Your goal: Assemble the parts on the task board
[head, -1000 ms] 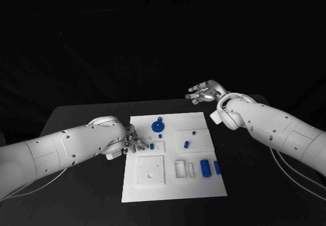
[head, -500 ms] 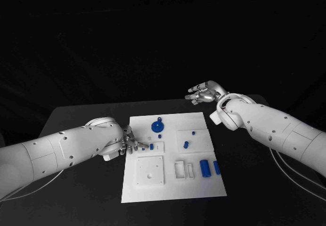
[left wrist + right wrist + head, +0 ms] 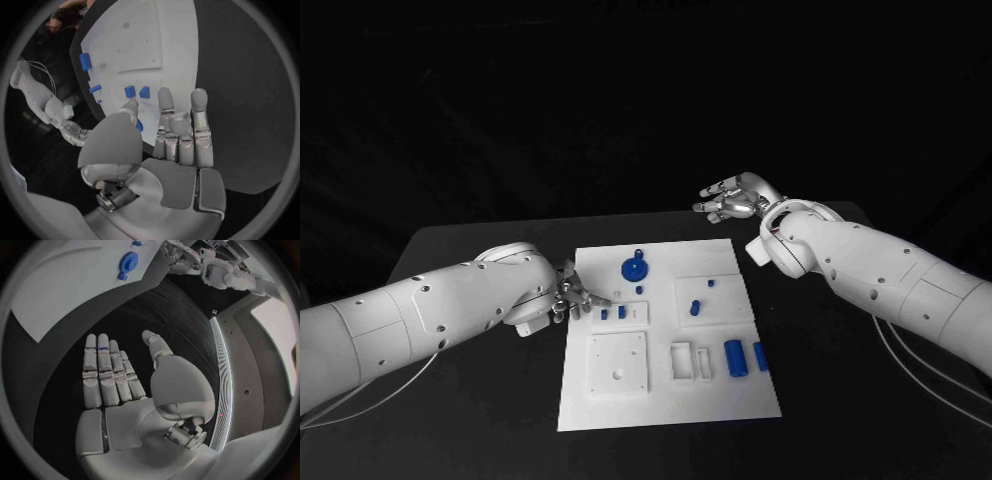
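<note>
A flat white rectangular task board (image 3: 733, 395) at frame centre carries small bright-blue plastic parts (image 3: 734, 357) on a plain black table (image 3: 473, 420); silver many-fingered hands (image 3: 733, 203).

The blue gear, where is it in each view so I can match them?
Head view: gear at the board's far end, left of middle.
Left wrist view: I cannot pick it out.
Right wrist view: gear on the board, near the circle's rim.
Shared landmark: the left robot hand at the board's edge.
</note>
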Available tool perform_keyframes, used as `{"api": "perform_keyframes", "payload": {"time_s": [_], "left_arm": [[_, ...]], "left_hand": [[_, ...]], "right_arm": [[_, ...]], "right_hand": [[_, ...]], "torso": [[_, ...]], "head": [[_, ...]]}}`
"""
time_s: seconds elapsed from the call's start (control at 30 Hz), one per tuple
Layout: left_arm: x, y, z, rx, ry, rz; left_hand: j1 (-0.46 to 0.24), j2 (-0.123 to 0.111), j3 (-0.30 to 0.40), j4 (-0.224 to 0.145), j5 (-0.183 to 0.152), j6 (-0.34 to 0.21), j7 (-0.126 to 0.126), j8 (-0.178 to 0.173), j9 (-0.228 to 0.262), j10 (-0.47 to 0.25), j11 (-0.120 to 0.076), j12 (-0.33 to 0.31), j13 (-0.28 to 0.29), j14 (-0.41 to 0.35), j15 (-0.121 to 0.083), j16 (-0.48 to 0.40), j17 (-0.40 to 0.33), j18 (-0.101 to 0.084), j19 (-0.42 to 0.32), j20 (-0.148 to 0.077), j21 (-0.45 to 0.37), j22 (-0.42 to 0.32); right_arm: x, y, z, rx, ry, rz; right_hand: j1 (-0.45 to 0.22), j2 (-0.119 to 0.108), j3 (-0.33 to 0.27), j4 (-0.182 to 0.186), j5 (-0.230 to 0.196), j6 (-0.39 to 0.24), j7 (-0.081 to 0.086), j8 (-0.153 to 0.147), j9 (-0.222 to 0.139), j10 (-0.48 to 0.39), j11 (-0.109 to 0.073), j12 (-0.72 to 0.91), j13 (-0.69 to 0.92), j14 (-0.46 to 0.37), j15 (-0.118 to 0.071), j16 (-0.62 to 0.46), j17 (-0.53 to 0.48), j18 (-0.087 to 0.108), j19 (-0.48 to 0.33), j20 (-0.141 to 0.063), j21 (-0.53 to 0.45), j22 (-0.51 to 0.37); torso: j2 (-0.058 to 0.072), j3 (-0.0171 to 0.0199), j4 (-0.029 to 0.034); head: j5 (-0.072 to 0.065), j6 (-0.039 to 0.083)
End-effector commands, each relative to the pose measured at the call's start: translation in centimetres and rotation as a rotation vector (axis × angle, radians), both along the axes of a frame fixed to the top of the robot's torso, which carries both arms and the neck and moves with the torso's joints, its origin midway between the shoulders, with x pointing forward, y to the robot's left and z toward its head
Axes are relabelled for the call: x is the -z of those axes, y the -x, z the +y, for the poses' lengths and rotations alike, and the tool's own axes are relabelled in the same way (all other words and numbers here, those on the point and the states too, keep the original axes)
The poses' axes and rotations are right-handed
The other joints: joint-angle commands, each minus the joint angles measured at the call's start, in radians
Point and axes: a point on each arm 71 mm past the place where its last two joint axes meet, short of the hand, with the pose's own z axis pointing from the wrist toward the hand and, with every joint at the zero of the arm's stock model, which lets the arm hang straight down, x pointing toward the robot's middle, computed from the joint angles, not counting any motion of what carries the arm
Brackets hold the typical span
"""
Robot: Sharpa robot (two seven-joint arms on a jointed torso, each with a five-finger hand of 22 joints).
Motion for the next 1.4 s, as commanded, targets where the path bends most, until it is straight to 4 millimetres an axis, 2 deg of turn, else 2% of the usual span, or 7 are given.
{"api": "perform_keyframes", "payload": {"time_s": [0.03, 0.4, 0.5, 0.6, 0.67, 0.83, 1.4], "left_arm": [[-0.8, -0.3, 0.0, -0.036, 0.101, -0.025], [-2.5, -0.8, -0.2, -0.054, 0.227, -0.059], [-2.9, -1.0, -0.4, -0.042, 0.263, -0.095], [-3.4, -1.2, -0.9, 0.001, 0.310, -0.166], [-3.9, -1.3, -1.3, 0.043, 0.333, -0.224], [-5.2, -1.4, -2.6, 0.183, 0.385, -0.446], [-3.8, -0.1, -6.3, 0.568, 0.205, -0.708]], "left_hand": [[-0.012, 0.024, -0.005, -0.043, 0.005, -0.018, 0.001, 0.031, -0.075, 0.029, 0.011, -0.014, 0.003, -0.015, 0.003, -0.005, -0.034, -0.002, -0.005, 0.006, -0.012, 0.017], [0.000, 0.003, -0.005, -0.034, 0.007, -0.071, 0.018, 0.087, -0.263, -0.001, 0.020, -0.040, -0.001, -0.038, 0.016, 0.005, -0.075, 0.006, -0.005, 0.019, -0.044, 0.018], [0.033, 0.068, -0.026, -0.107, 0.029, -0.081, 0.030, 0.059, -0.334, -0.006, 0.024, -0.045, -0.006, -0.038, 0.020, 0.004, -0.079, 0.008, -0.005, 0.022, -0.046, 0.018], [0.163, 0.125, -0.003, -0.205, 0.121, -0.101, 0.050, 0.026, -0.397, -0.094, 0.045, -0.126, -0.060, -0.094, 0.040, -0.044, -0.104, 0.006, -0.046, 0.039, -0.081, 0.005], [0.247, 0.134, 0.011, -0.269, 0.169, -0.101, 0.074, -0.017, -0.497, -0.116, 0.061, -0.202, -0.136, -0.103, 0.052, -0.056, -0.123, 0.017, -0.048, 0.051, -0.097, 0.002], [0.356, 0.128, 0.052, -0.379, 0.175, -0.057, 0.093, -0.061, -0.672, -0.152, 0.090, -0.316, -0.261, -0.161, 0.079, -0.136, -0.185, 0.037, -0.095, 0.074, -0.135, 0.012], [0.330, 0.107, 0.079, -0.475, 0.139, -0.040, 0.093, -0.062, -0.795, -0.244, 0.132, -0.369, -0.266, -0.125, 0.102, -0.191, -0.241, 0.079, -0.106, 0.104, -0.113, 0.024]], "right_arm": [[0.0, 0.0, -0.1, -0.003, -0.001, 0.001], [0.0, 0.0, -0.2, 0.000, 0.000, 0.002], [0.0, 0.0, -0.2, 0.000, 0.000, 0.001], [0.0, 0.0, -0.3, 0.002, 0.000, 0.002], [0.0, 0.0, -0.4, 0.002, 0.000, 0.002], [0.0, 0.0, -0.5, 0.003, -0.002, 0.000], [0.0, 0.0, 0.0, -0.020, -0.025, 0.004]], "right_hand": [[0.002, 0.004, -0.005, 0.000, 0.003, -0.001, 0.000, 0.000, -0.001, -0.008, 0.000, -0.002, -0.001, -0.007, 0.000, -0.004, -0.001, 0.011, -0.006, 0.001, -0.006, -0.001], [0.003, 0.004, -0.006, 0.000, 0.003, -0.002, 0.000, 0.000, -0.001, -0.009, 0.000, -0.003, -0.001, -0.008, 0.000, -0.004, -0.002, 0.011, -0.007, 0.002, -0.006, -0.001], [0.004, 0.005, -0.006, 0.000, 0.003, 0.000, 0.000, 0.000, -0.001, -0.008, 0.000, -0.002, -0.001, -0.008, 0.000, -0.004, -0.002, 0.011, -0.007, 0.002, -0.006, -0.001], [0.005, 0.006, -0.005, -0.001, 0.002, 0.002, -0.001, 0.000, -0.001, -0.008, 0.000, -0.002, -0.001, -0.007, 0.000, -0.004, -0.002, 0.012, -0.006, 0.001, -0.006, -0.001], [0.005, 0.006, -0.005, -0.001, 0.002, 0.002, -0.001, 0.000, -0.001, -0.008, 0.000, -0.002, -0.001, -0.007, 0.000, -0.004, -0.002, 0.012, -0.006, 0.001, -0.006, -0.001], [0.006, 0.006, -0.003, -0.002, 0.003, 0.008, -0.001, 0.001, 0.000, -0.008, 0.000, -0.003, -0.001, -0.007, 0.000, -0.004, -0.002, 0.011, -0.006, 0.001, -0.006, -0.001], [-0.009, 0.007, 0.034, -0.009, 0.002, 0.036, -0.004, 0.001, 0.001, -0.008, -0.002, -0.003, -0.001, -0.010, -0.002, -0.005, -0.003, 0.011, -0.010, 0.002, -0.006, -0.001]], "torso": [[0.000, 0.0003, 0.0000], [0.001, 0.0008, -0.0005], [0.000, 0.0004, -0.0003], [0.000, 0.0005, 0.0002], [0.000, 0.0000, 0.0002], [0.001, 0.0002, 0.0011], [0.003, 0.0001, -0.0018]], "head": [[-0.001, 0.001], [-0.002, 0.006], [-0.003, 0.007], [-0.004, 0.009], [-0.005, 0.011], [-0.005, 0.015], [-0.007, 0.021]]}}
